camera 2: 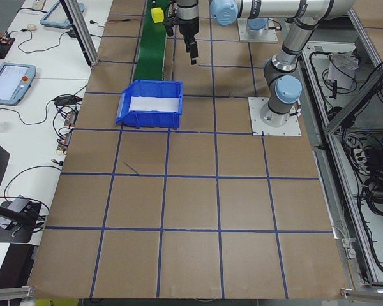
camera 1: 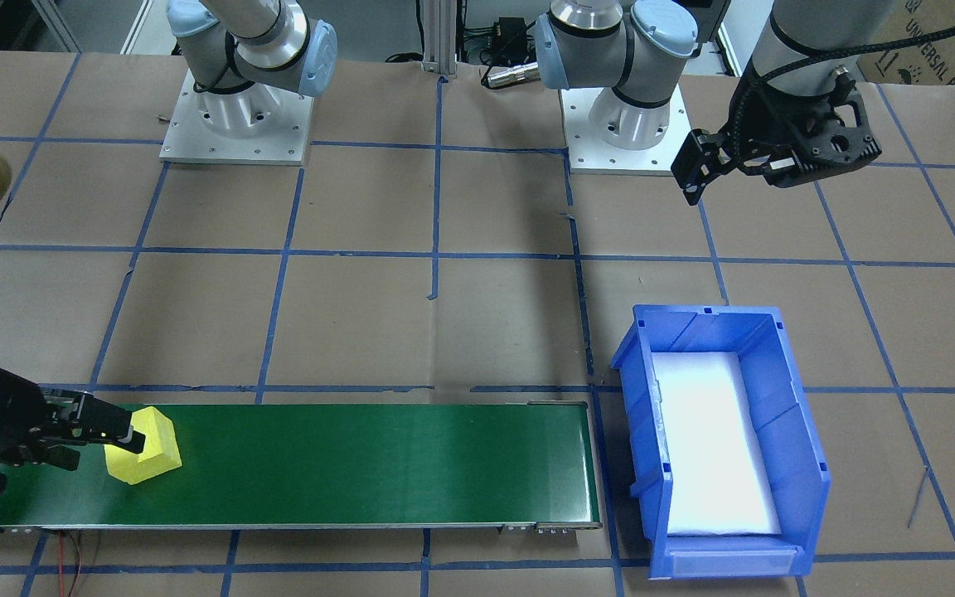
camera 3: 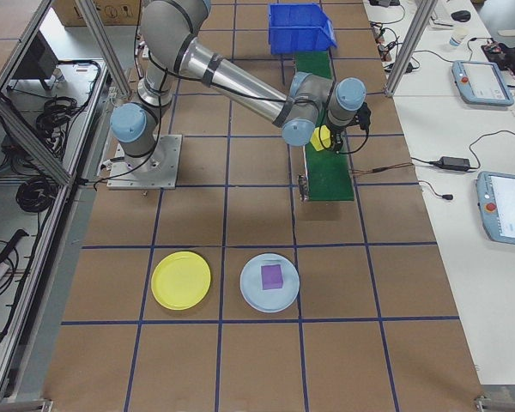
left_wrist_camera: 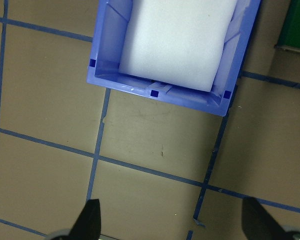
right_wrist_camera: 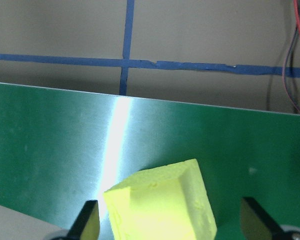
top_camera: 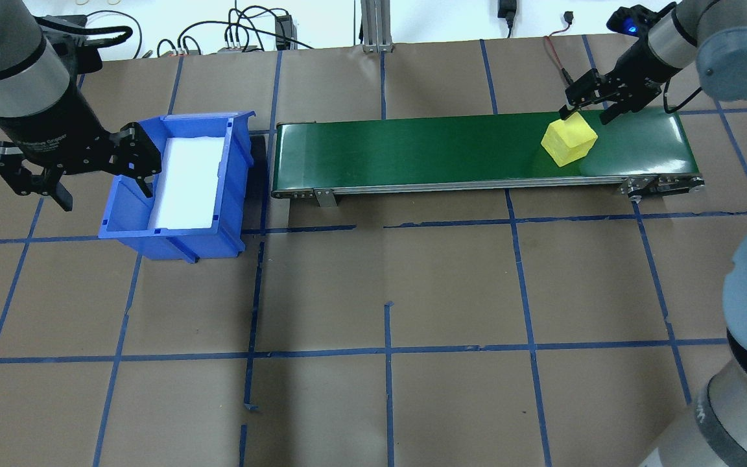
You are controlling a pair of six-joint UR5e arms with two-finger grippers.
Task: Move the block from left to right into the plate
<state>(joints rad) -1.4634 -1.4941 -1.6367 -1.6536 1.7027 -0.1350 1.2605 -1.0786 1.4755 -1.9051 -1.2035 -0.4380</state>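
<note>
The left gripper hangs idle beside the blue plastic bin, jaws spread. On the green conveyor belt, the right gripper's spread jaws approach the yellow foam block: the reach step. Next, they should close, lift, and carry it to the round yellow plastic plate at the surface's right end.

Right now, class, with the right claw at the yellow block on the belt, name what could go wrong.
1. The right claw is open, and the yellow block sits skewed below its fingers, so closing may twist it or grip it off-centre.
2. The block lies near the green belt's end and could be nudged off.
3. The yellow plate lies far away, so a loose grip risks a drop.
</note>
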